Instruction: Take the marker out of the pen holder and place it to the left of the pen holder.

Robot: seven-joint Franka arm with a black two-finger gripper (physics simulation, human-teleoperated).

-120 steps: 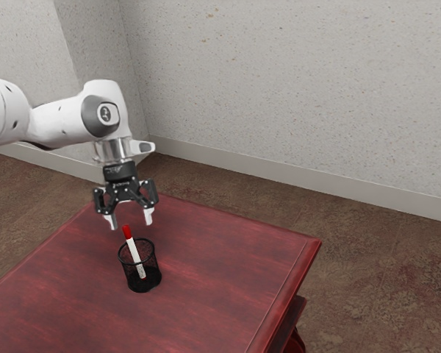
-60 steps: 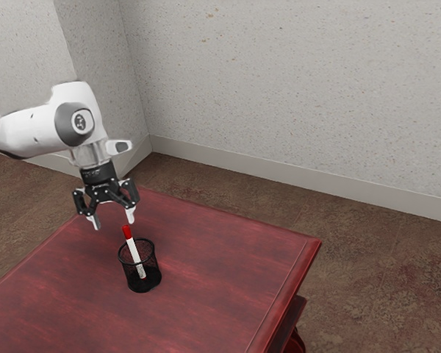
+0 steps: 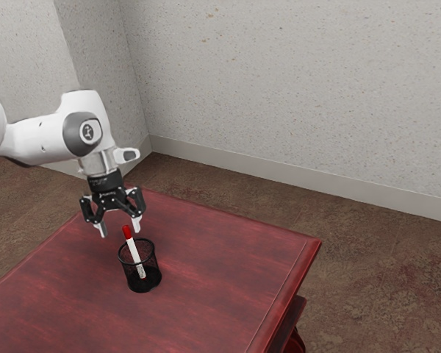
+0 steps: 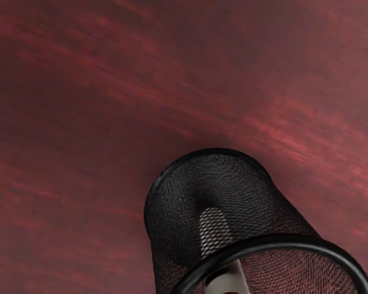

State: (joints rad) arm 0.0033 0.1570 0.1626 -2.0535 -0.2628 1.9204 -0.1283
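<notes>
Black two-finger end effector held just above the black round mesh pen holder, fingers spread, nothing pinched. White marker with red cap leaned inside the holder, capped end above the rim. Holder stood upright on red wooden tabletop.

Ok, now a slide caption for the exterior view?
Open gripper above a red-capped marker leaning in a mesh holder.

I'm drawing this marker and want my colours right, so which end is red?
The marker's upper end, poking out above the pen holder and nearer the tool. The lower end, down inside, is whitish.
</notes>
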